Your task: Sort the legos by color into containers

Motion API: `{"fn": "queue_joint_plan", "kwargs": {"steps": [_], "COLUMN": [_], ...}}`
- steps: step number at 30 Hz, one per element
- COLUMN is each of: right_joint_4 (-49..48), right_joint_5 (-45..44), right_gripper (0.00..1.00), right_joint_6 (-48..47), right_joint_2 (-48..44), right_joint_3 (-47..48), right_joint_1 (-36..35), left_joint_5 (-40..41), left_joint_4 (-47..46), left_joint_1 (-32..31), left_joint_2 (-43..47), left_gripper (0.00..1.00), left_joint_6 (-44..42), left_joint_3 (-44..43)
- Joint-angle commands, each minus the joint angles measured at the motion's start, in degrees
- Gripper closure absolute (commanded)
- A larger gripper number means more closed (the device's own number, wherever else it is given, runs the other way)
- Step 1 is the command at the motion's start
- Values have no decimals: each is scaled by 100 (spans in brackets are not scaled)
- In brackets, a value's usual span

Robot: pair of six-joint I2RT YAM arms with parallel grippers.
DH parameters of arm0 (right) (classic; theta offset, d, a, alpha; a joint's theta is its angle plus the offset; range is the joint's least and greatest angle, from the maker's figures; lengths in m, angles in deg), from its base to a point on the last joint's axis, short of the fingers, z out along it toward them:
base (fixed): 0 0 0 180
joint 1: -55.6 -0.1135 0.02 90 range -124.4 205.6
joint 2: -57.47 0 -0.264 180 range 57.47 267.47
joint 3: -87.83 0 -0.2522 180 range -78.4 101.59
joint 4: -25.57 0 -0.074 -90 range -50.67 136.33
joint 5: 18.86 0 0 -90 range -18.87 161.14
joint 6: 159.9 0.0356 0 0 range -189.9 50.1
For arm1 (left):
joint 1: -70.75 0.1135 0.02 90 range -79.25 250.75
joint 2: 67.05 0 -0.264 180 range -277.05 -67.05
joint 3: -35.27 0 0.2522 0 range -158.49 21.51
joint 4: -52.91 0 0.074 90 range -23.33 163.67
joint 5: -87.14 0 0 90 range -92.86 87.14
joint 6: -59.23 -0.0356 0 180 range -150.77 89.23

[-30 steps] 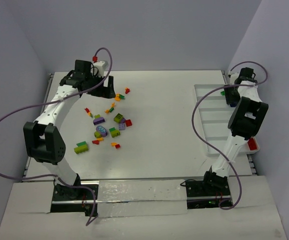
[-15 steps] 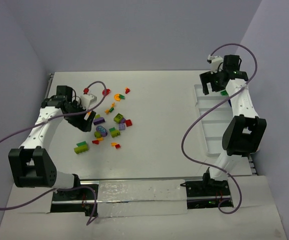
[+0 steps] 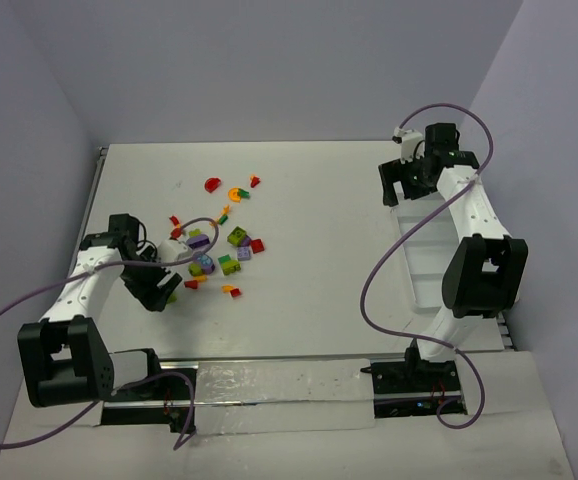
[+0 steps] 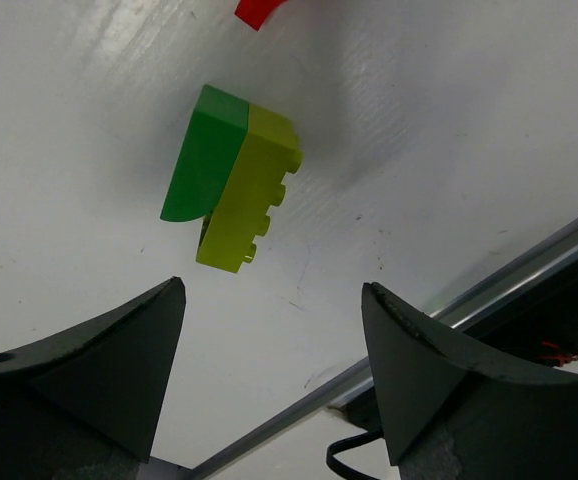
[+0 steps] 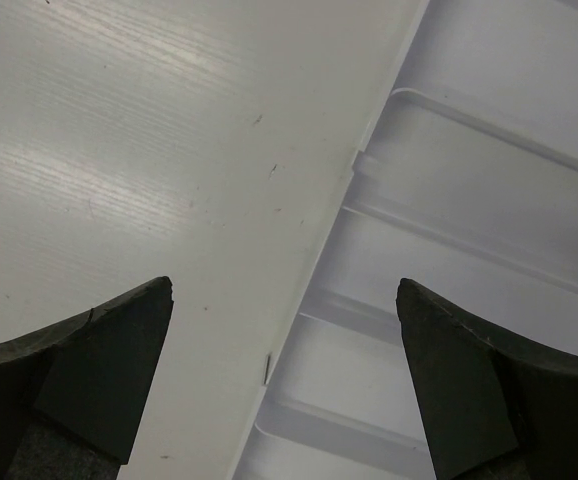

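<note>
The legos lie scattered left of the table's middle, among them a red piece (image 3: 211,185), an orange one (image 3: 237,193) and a purple brick (image 3: 198,240). My left gripper (image 3: 155,287) hangs open at the pile's near-left edge, nothing between its fingers. In the left wrist view, a joined green and lime brick (image 4: 231,180) lies just ahead of that gripper (image 4: 274,300), with a red piece (image 4: 259,10) beyond. The containers, a white divided tray (image 3: 427,265), run along the right side. My right gripper (image 3: 401,186) stands open and empty over the tray's far left rim (image 5: 314,290).
A clear plastic strip (image 3: 279,385) covers the near edge between the arm bases. A purple cable (image 3: 384,260) loops from the right arm over the table beside the tray. Purple-grey walls close in on the left, back and right.
The left arm swung from the pile's far side to its near-left edge, its jaws narrowing slightly. The right gripper lifted out of the tray's far end, opened wide and shifted left to the rim.
</note>
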Motion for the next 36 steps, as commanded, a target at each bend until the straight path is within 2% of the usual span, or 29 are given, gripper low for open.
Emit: {"fn": "queue_joint_plan", "kwargs": {"steps": [1,14,19,21,22,23,25,28,32,35,36], "right_joint_4": [87,178,224,249,271,271,246,145,-341,-637,-704], "right_joint_5": [108,76,67,121,197,266,625,1280,2787,3558,3808], "right_gripper": [0,0,0,0,0,0,0,0,0,0,0], "right_joint_6": [82,135,163,184,214,232,342,636,1313,1744,1919], "right_joint_2": [-302,-302,-310,-302,-302,-319,-377,-464,-613,-598,-555], "right_joint_3": [77,139,226,249,249,249,141,-68,-644,-867,-866], "right_joint_1": [-80,-224,-272,-292,-314,-323,-349,-384,-674,-944,-1046], "left_joint_5": [-25,2,42,0,-60,-96,-276,-529,-1054,-1260,-1192], "left_joint_4": [-373,-1697,-1830,-1832,-1795,-1794,-1675,-1615,-1525,-1497,-1524], "left_joint_1": [148,157,170,164,172,172,163,163,127,-132,-516], "left_joint_2": [11,-419,-565,-537,-470,-469,-251,-28,546,863,962], "left_gripper": [20,39,48,54,61,61,73,78,89,100,100], "left_joint_6": [-450,-832,-859,-875,-875,-892,-909,-927,-1046,-1208,-1208], "left_joint_3": [232,773,826,815,800,800,716,619,198,-91,-152]}}
